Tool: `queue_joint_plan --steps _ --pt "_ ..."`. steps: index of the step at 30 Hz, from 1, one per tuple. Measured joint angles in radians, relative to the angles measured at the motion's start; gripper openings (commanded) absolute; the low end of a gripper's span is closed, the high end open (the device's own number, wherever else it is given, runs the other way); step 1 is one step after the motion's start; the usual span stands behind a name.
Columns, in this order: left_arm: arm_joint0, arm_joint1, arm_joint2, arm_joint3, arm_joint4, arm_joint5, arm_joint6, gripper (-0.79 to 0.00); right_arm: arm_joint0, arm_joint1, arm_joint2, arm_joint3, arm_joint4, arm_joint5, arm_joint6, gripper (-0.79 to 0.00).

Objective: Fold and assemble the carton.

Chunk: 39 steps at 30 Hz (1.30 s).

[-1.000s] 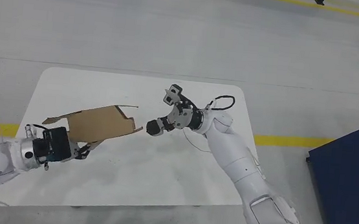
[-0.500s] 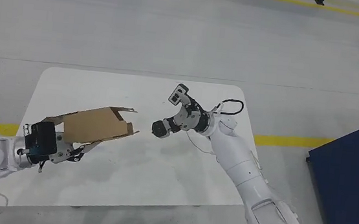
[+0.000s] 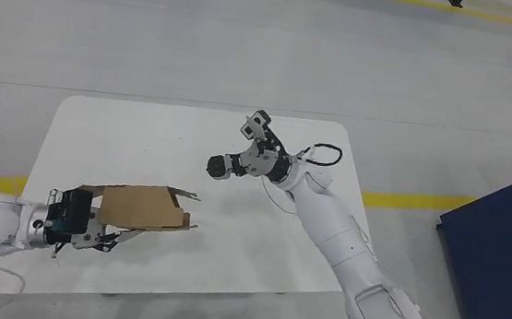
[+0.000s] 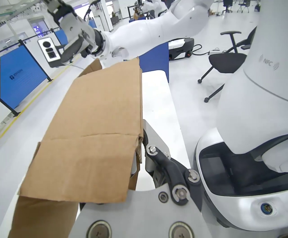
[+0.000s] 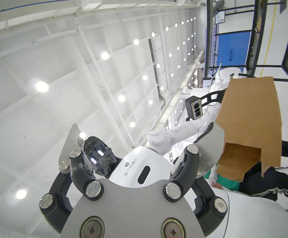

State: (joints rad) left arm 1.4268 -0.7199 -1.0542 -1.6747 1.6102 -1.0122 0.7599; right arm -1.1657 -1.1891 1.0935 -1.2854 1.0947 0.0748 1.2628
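Note:
A brown cardboard carton [image 3: 141,207], partly opened with loose flaps, hangs over the front left part of the white table [image 3: 248,242]. My left gripper [image 3: 108,234] is shut on its near end. In the left wrist view the carton [image 4: 96,126] runs away from the camera, and one metal finger [image 4: 144,131] presses its edge while the other is hidden behind the cardboard. My right gripper [image 3: 216,166] is over the middle of the table, apart from the carton's far flaps. It stands open and empty [image 5: 144,137], tilted up, with the carton [image 5: 252,121] beyond one finger.
A dark blue bin [image 3: 505,253] stands on the floor to the table's right. A yellow floor line [image 3: 409,201] passes behind the table. An office chair [image 4: 226,60] and a blue barrier panel [image 4: 16,78] stand beyond the table.
The left arm has drawn the carton toward the table's front edge and laid it flatter. The right gripper has pulled back from the carton's end toward the far side.

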Motion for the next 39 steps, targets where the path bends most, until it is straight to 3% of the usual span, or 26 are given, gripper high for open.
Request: queue_joint_plan --steps 14,26,39 --pt "-0.052 0.020 0.045 0.007 -0.007 0.000 0.048 -0.785 0.039 -0.015 -0.055 0.038 -0.032 0.071 0.051 0.000" --pt "-0.101 0.004 0.098 0.015 -0.056 0.000 0.007 -0.785 0.057 -0.028 -0.101 0.051 -0.038 0.124 0.086 0.000" --pt "-0.161 -0.015 0.176 0.026 -0.087 0.000 -0.041 -0.785 0.095 -0.053 -0.157 0.098 -0.035 0.116 0.074 0.000"
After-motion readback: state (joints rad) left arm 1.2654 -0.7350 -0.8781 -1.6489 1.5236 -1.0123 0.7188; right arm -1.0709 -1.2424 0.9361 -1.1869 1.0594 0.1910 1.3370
